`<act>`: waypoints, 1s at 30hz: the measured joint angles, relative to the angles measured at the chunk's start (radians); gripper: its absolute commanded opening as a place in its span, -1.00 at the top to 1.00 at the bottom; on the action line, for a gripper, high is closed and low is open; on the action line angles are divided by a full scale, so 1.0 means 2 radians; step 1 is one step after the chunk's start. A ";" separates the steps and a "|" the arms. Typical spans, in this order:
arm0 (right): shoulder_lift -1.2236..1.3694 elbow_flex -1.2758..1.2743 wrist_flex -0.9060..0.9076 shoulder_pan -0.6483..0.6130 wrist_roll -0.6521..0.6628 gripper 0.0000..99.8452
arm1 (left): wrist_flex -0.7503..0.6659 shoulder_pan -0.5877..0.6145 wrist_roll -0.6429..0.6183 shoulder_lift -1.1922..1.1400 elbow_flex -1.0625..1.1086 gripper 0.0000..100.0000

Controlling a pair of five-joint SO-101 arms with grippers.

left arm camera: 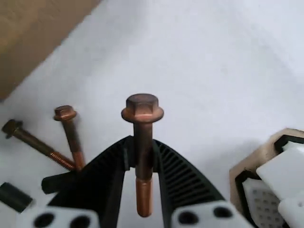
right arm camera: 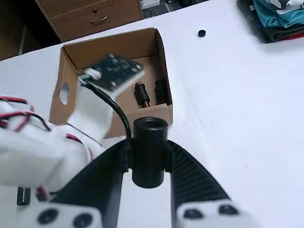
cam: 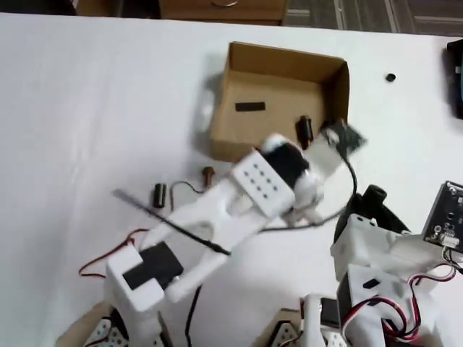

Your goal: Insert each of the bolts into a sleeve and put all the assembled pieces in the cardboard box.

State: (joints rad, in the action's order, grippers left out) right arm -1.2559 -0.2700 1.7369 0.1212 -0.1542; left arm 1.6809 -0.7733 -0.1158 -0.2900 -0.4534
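My left gripper (left arm camera: pixel 142 145) is shut on a copper bolt (left arm camera: pixel 142 111), shank between the jaws and hex head sticking out above the white table. My right gripper (right arm camera: pixel 148 150) is shut on a black sleeve (right arm camera: pixel 149 142), its open end facing up; from above that sleeve (cam: pixel 373 196) sits right of the left arm (cam: pixel 246 191). The cardboard box (cam: pixel 278 61) stands at the back, an assembled piece (cam: pixel 304 130) inside it, seen as bolt (right arm camera: pixel 141 93) and sleeve (right arm camera: pixel 161 90). Two loose bolts (left arm camera: pixel 68 133) (left arm camera: pixel 31 142) and two loose sleeves (cam: pixel 159 194) lie left of the box's front.
The left arm's wrist camera (right arm camera: pixel 111 71) hangs over the box's front edge. A small black part (cam: pixel 391 76) lies far right of the box, with folded clothes (right arm camera: pixel 280 19) beyond it. Red wires (cam: pixel 108 253) trail near the left arm's base. Bare table spreads to the left.
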 measured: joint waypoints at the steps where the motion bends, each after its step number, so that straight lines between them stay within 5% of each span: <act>1: 0.000 0.000 0.000 0.000 0.000 0.96 | 0.016 0.006 0.000 0.000 -0.031 0.95; 13: 0.000 -0.009 0.000 -0.006 0.000 0.96 | 0.044 0.038 0.000 0.155 -0.093 0.95; 20: 0.000 -0.044 -0.007 -0.103 0.000 0.96 | 0.044 0.049 -0.020 0.294 -0.027 0.95; 30: 0.001 -0.160 -0.093 -0.261 0.000 0.96 | 0.045 0.166 -0.047 0.445 0.063 0.95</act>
State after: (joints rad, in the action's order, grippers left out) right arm -1.2543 -0.5907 1.5512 -0.4005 -0.1542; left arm 1.7714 -0.4404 -0.2094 0.5999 -0.3276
